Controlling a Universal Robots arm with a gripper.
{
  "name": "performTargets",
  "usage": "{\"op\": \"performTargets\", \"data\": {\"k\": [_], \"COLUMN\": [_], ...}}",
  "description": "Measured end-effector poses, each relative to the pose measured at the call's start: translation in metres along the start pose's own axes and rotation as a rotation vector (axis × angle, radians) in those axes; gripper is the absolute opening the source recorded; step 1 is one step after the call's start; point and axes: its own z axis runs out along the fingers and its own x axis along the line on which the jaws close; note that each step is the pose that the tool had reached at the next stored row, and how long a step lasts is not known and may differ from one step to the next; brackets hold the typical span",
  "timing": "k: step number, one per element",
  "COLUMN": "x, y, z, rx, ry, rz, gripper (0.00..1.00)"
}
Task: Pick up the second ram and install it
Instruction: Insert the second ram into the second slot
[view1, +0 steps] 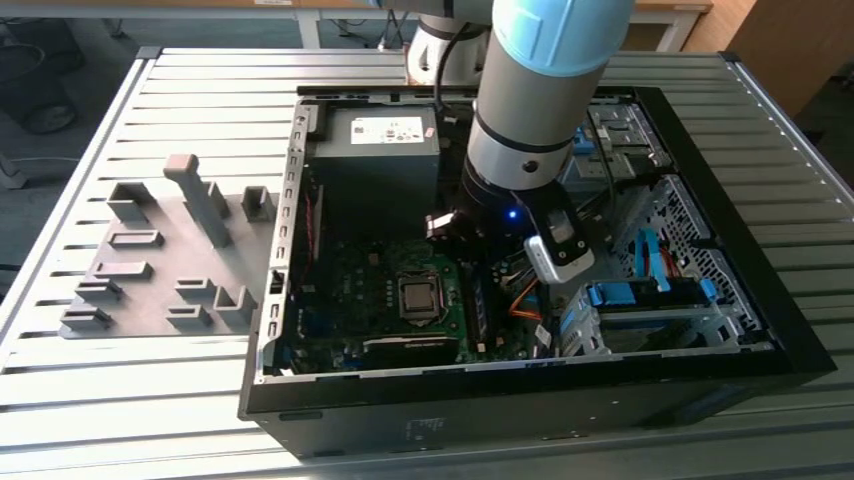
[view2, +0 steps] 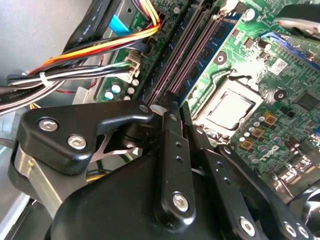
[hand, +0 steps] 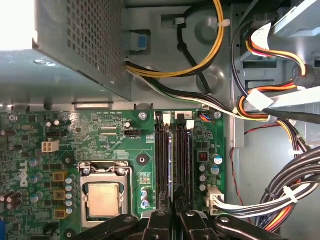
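Silver arm (view1: 534, 90), black screwed pincer (view2: 172, 112)

1. Slatted metal table (view1: 174, 400), pale grey, its ribs running from the exterior view's left to its right; daylight falls brightly across it.
2. Dark grey floor (view1: 80, 50) beyond the table's far edge.
3. Black waste bin, at the exterior view's far left.
4. Wooden furniture panel (view1: 801, 45), brown, in the far corner at the exterior view's right.
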Motion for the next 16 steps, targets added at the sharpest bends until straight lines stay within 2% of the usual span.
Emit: {"op": "performTargets", "data": {"k": [3,16], "x": [-0.0001,0.0031], "y": [-0.0002,0.0002], "z": [0.0017,0.0064], "rx": [-0.0005,-0.0027], "ry": [-0.0001,0.0001], "rz": [0.017,0.017], "gripper": [0.14,0.14]}}
